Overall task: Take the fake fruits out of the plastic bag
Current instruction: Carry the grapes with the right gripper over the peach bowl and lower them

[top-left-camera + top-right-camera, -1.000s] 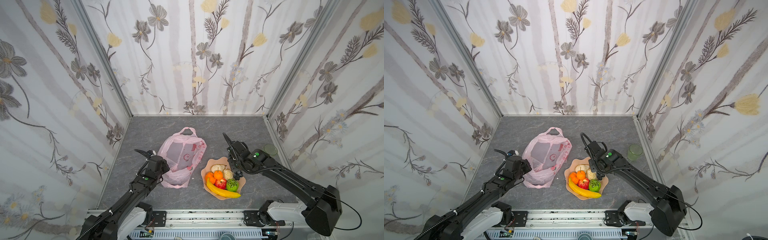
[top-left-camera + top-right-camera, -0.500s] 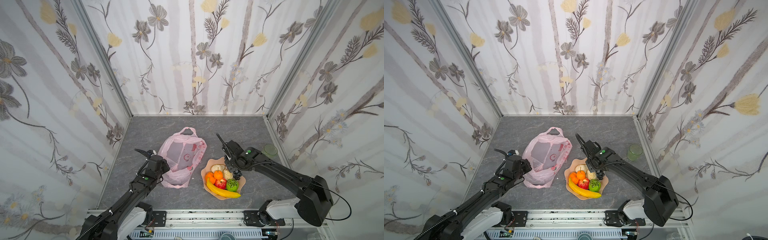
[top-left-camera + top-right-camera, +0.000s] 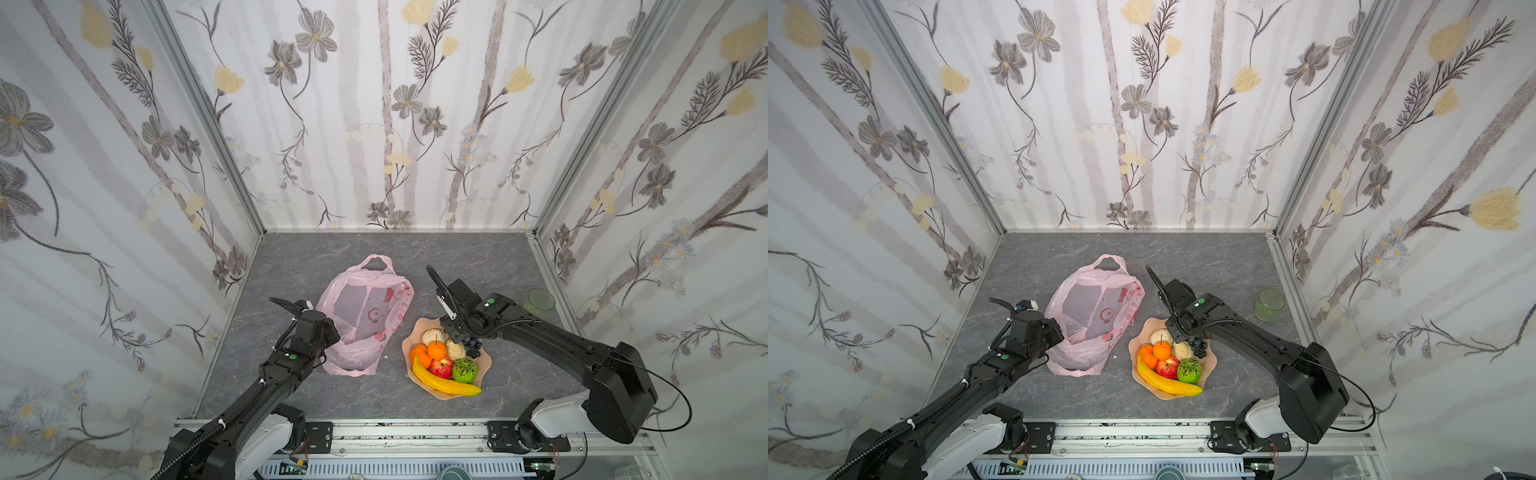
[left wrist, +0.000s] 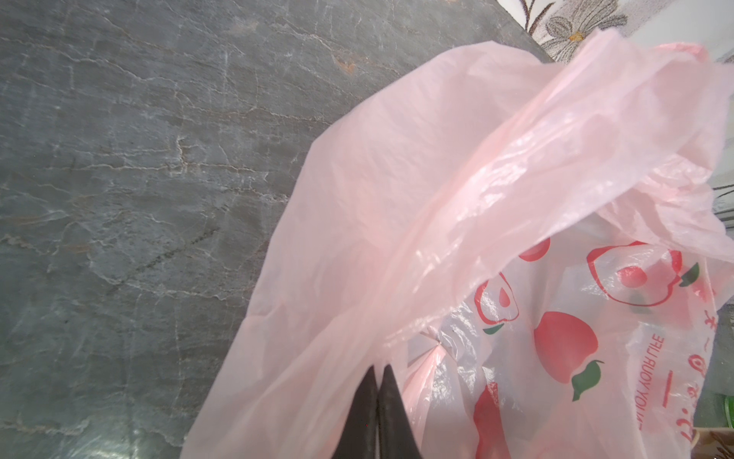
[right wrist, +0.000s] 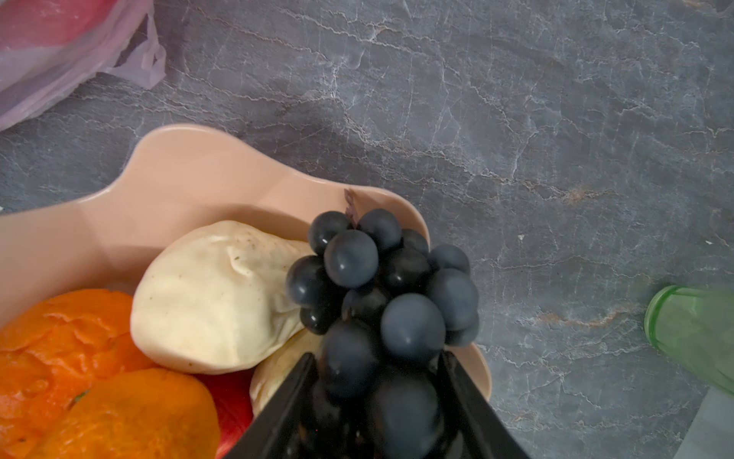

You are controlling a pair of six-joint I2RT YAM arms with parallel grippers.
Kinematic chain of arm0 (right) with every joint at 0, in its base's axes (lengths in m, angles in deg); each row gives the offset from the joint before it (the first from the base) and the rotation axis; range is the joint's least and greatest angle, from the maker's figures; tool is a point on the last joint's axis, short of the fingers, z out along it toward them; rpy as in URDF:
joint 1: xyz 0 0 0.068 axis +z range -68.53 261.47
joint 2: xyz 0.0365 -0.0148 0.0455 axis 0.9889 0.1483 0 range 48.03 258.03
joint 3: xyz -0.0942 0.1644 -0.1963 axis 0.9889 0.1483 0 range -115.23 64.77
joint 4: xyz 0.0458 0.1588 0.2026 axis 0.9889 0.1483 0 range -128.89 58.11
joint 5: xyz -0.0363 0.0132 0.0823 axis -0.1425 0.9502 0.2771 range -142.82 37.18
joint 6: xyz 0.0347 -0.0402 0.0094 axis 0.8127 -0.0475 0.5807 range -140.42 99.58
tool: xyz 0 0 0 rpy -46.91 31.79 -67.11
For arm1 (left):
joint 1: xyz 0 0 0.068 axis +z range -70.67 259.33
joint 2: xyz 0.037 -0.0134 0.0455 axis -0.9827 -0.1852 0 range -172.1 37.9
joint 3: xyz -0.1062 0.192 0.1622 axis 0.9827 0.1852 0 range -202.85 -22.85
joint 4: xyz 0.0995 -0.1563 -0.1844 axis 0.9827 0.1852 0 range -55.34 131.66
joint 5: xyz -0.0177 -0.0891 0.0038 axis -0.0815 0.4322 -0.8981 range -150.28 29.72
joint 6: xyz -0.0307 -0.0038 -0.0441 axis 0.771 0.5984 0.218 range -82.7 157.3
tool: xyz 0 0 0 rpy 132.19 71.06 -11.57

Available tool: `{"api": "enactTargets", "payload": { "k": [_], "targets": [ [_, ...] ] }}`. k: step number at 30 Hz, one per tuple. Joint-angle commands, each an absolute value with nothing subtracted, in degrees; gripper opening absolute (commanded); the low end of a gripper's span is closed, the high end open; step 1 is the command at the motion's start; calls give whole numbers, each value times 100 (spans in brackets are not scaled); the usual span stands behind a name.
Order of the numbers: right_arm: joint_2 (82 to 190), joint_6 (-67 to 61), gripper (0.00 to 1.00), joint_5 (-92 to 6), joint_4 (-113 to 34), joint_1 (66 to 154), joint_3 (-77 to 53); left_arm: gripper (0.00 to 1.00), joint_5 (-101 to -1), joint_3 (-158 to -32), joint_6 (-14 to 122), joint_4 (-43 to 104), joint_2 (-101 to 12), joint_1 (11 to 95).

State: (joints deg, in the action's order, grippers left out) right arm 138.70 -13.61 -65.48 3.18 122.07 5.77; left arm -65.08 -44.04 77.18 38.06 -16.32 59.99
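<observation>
The right end effector (image 5: 375,357) is straddling the grapes (image 5: 381,294), jaws spread on either side. The bunch is lying with the other glossy fruits (image 3: 436,351) on the scalloped plate (image 5: 190,175) near the worktop's (image 5: 516,119) front edge. The grapes are looking light, hard and slippery, so gripping across the cluster's middle seems safest. The left end effector (image 4: 377,371), tips pressed together, is apparently pinching the thin, crinkly bag (image 4: 437,179), which is lying mid-worktop and looking empty.
</observation>
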Motion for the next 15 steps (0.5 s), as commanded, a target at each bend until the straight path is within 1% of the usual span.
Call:
{"api": "enactTargets", "payload": {
  "k": [1, 10, 12, 15],
  "targets": [
    [13897, -1453, 56, -6490, 45, 12219, 579, 0, -6520, -4462, 7729, 3756, -1633, 6003],
    [13721, -1249, 71, -6556, 20, 12091, 579, 0, -6489, -4505, 7723, 3758, -1686, 6008],
    [13660, -1159, 72, -6494, 12, 12014, 588, 0, -6470, -4529, 7712, 3756, -1711, 6007],
    [13592, -1087, 72, -6219, -65, 11911, 640, 0, -6441, -4574, 7703, 3762, -1787, 6003]
  ]
}}
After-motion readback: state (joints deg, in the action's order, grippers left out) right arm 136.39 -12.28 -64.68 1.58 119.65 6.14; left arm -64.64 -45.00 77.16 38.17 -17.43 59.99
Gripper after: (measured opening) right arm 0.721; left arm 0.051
